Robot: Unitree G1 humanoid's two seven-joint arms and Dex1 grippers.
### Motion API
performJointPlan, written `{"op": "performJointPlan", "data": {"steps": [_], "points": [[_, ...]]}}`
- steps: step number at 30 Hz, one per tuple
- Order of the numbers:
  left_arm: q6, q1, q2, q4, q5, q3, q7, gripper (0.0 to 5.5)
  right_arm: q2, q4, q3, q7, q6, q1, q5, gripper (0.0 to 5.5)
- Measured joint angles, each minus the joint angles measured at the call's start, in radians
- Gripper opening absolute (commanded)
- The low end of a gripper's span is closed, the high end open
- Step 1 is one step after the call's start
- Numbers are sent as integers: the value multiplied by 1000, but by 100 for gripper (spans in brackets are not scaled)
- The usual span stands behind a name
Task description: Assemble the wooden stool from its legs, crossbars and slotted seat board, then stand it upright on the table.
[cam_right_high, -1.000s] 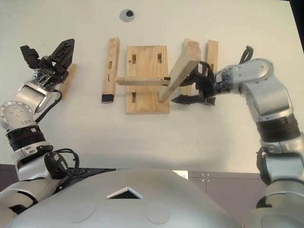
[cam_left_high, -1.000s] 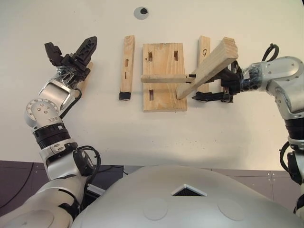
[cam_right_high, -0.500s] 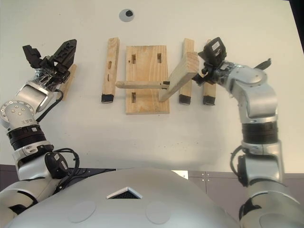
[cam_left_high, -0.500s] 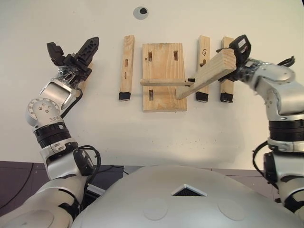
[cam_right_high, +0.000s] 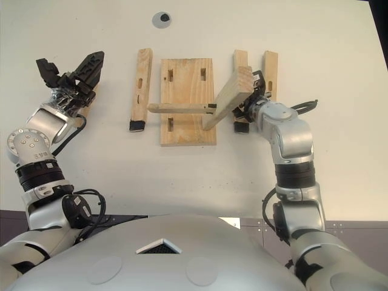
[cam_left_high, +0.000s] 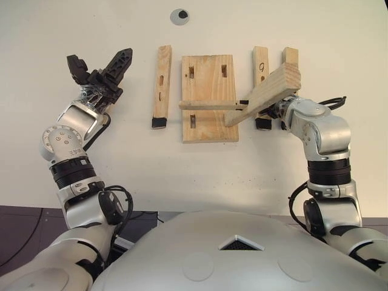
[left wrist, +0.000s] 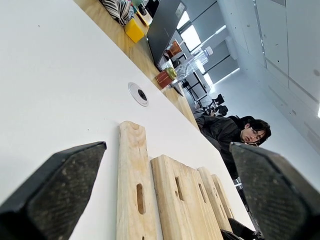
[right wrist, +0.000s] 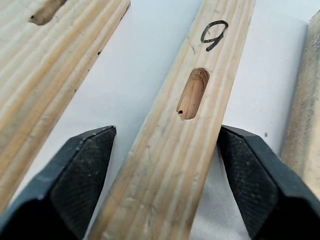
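The left gripper (cam_left_high: 99, 62) is held spread wide. The numbered leg (right wrist: 212, 50) is straddled, not clamped, by the parted right gripper (right wrist: 165, 167).

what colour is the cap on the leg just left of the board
Black cap on the leg; clearest in left eye view.

Right claw (right wrist: 167, 167) swung in beneath the tilted leg (cam_left_high: 267, 94), now open astride the numbered leg (right wrist: 187, 120)
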Motion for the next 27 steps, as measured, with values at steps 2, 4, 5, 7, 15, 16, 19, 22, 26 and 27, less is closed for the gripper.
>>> {"op": "performJointPlan", "data": {"steps": [2, 4, 5, 7, 15, 16, 19, 22, 26, 27], "points": [[0, 0, 0, -6, 0, 0, 5, 458, 4, -2, -6, -7, 16, -5, 1, 271], [0, 0, -1, -6, 0, 1, 8, 458, 13, -2, -17, -19, 35, -12, 2, 243], [-1, 0, -1, -6, 1, 1, 9, 458, 31, -2, -23, -22, 39, -12, 2, 221], [-2, 1, -6, -7, 1, 1, 14, 458, 48, -1, -40, -33, 53, -18, 12, 203], [-156, -3, 21, -25, 185, -144, -30, 458, 191, 8, -259, -77, -7, -149, 120, 203], [-200, -19, 31, -26, 225, -186, -71, 458, 185, 5, -259, -25, -58, -186, 139, 203], [-304, -120, 37, -41, 238, -265, -276, 458, 123, 10, -223, 252, -232, -263, 214, 203], [-290, -225, 34, -41, 170, -282, -420, 458, 57, 106, -220, 538, -339, -327, 305, 203], [-139, -339, -4, -34, 18, -290, -503, 458, -15, 268, -256, 802, -325, -459, 440, 203], [-115, -361, -16, -36, -2, -299, -509, 458, -22, 279, -246, 839, -314, -473, 452, 203]]}}
